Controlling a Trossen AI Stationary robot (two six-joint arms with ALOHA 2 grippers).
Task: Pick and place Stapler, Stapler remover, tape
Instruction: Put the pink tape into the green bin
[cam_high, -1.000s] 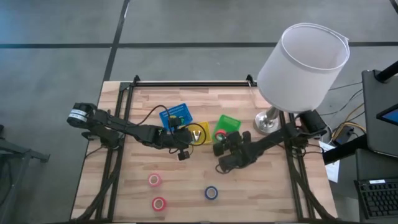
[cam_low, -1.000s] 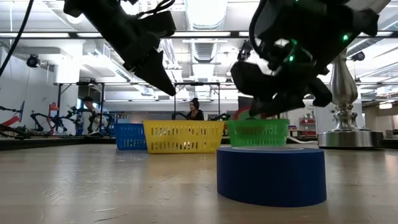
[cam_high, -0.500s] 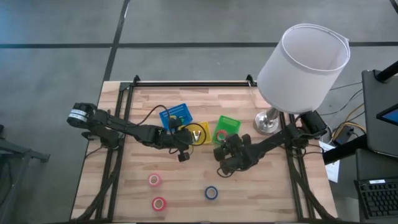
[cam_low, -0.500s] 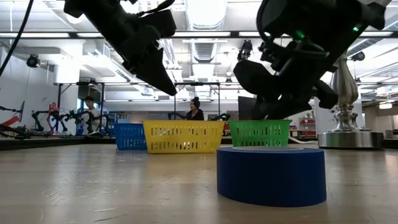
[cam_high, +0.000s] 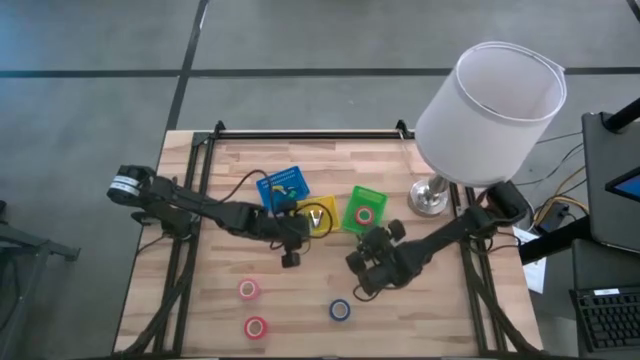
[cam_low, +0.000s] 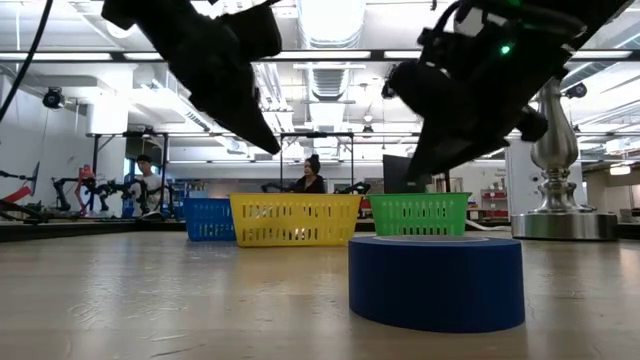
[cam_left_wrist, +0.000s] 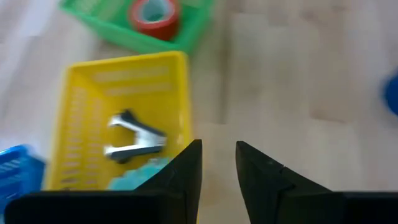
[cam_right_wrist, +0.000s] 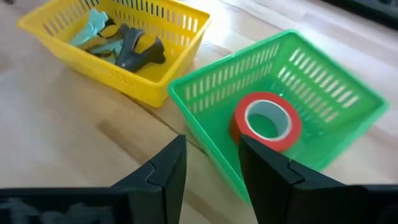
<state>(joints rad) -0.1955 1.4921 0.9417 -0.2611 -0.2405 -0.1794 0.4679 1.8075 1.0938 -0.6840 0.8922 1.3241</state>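
- High view: I am finding no writing I can read. My left gripper (cam_high: 291, 258) is hanging low centre, below the yellow bin (cam_high: 318, 216); my right gripper (cam_high: 364, 281) is sitting right of it, under the green bin (cam_high: 364, 210), which is holding a red tape roll (cam_high: 365, 214). Two pink rolls (cam_high: 248, 289) and a blue roll (cam_high: 340, 310) are lying along the lower edge.
- Low view: the blue roll is filling the lower centre; the bins are lining up behind it.
- Left wrist view: my fingers (cam_left_wrist: 186, 171) are standing narrowly apart, empty; the staple remover (cam_left_wrist: 132, 137) in the yellow bin is blurring.
- Right wrist view: my fingers (cam_right_wrist: 168, 168) are standing apart, holding nothing.
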